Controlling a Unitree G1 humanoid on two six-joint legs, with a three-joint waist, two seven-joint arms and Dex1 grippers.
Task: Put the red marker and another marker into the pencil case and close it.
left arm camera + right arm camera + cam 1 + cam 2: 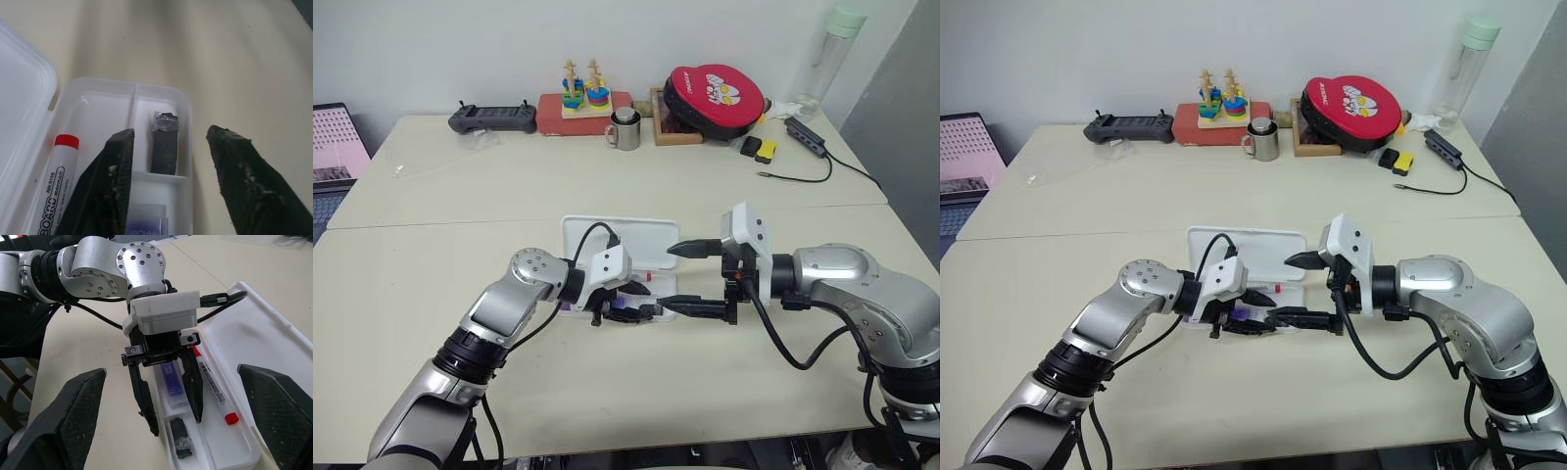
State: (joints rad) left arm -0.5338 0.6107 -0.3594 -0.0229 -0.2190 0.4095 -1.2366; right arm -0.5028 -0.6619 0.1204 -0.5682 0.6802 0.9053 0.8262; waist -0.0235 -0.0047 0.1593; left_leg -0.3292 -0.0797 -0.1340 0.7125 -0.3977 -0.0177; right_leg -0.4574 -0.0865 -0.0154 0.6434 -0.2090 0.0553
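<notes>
**Red marker in the open case, both claws spread**

While the pencil case [254, 328] lies open on the cream table [440, 284] with its lid folded flat away from the robot, the left gripper [171, 409] hangs over the tray with its two black fingers [110, 186] parted and nothing between them. One finger sits above the tray's inside, the other just outside the near wall. The red marker [212, 387] lies along the long compartment of the tray, red cap toward one short end, its white barrel printed with black lettering. The purple-labelled block [172, 382] rests in the narrower compartment beside it, directly under the left gripper. In the small end compartment lies a short dark stubby object [180, 440] with a scuffed tip. The right gripper [700, 279] faces the left one from the opposite side, its jaws spread wide and empty, one finger over the lid, the other near the tray's front edge.
</notes>
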